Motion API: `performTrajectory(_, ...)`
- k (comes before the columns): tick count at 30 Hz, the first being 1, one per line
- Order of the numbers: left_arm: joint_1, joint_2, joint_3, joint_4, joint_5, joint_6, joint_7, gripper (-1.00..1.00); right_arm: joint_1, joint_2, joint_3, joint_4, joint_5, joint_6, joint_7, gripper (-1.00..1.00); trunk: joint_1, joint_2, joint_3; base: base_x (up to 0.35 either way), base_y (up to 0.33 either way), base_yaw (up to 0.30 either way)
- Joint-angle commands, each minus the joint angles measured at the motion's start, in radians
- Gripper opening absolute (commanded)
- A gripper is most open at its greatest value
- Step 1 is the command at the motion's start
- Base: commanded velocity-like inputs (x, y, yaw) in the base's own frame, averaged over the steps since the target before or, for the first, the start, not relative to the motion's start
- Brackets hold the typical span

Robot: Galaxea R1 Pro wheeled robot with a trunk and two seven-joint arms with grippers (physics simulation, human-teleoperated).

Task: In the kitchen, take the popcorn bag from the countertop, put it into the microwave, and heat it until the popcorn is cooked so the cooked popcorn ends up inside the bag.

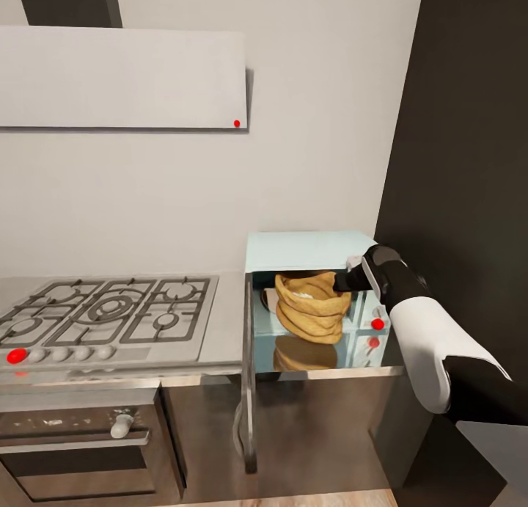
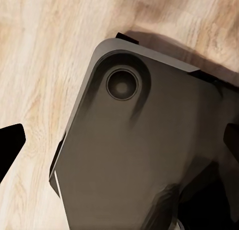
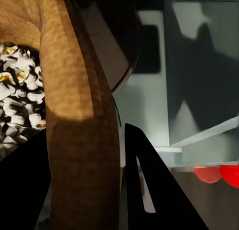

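The mint-blue microwave (image 1: 308, 249) stands on the grey countertop (image 1: 231, 318), its door (image 1: 249, 389) swung open and seen edge-on. The tan popcorn bag (image 1: 312, 309) sits upright in the microwave's opening, with whitish popcorn (image 1: 301, 293) at its mouth. My right gripper (image 1: 346, 279) is shut on the bag's right rim. In the right wrist view the bag wall (image 3: 79, 140) runs between the black fingers (image 3: 154, 190), beside the popcorn (image 3: 17, 105). My left gripper (image 2: 119, 145) hangs open over the floor.
A steel gas hob (image 1: 110, 312) lies left of the microwave, above a dark oven (image 1: 81, 441) and below a grey hood (image 1: 125, 78). A tall dark cabinet (image 1: 469, 162) stands at the right. Below the left gripper are my base (image 2: 144, 155) and the wooden floor (image 2: 40, 65).
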Motion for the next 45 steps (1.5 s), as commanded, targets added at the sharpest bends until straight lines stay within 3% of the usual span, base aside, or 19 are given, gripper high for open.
performTrajectory(1,0.000,0.000,0.005,-0.001,0.000,-0.002,0.002,1.00,0.000,0.002,-0.001,0.005,0.044,-0.001,0.009,-1.00,0.000,0.000,-0.001,0.008,0.000,0.000)
performTrajectory(35,0.000,0.001,0.006,-0.001,0.001,-0.002,0.002,1.00,0.000,-0.002,-0.002,0.058,0.042,-0.001,0.013,-1.00,0.000,0.000,-0.001,0.052,0.020,0.000)
performTrajectory(36,0.000,0.001,0.006,-0.001,0.001,-0.002,0.002,1.00,0.000,-0.002,-0.002,0.058,0.041,-0.001,0.012,1.00,0.000,0.000,-0.001,0.000,0.000,0.000)
performTrajectory(45,0.000,0.000,0.005,-0.001,0.000,-0.002,0.002,1.00,0.000,-0.005,-0.003,0.052,0.050,0.031,0.014,1.00,0.000,0.000,-0.001,0.000,0.000,0.000)
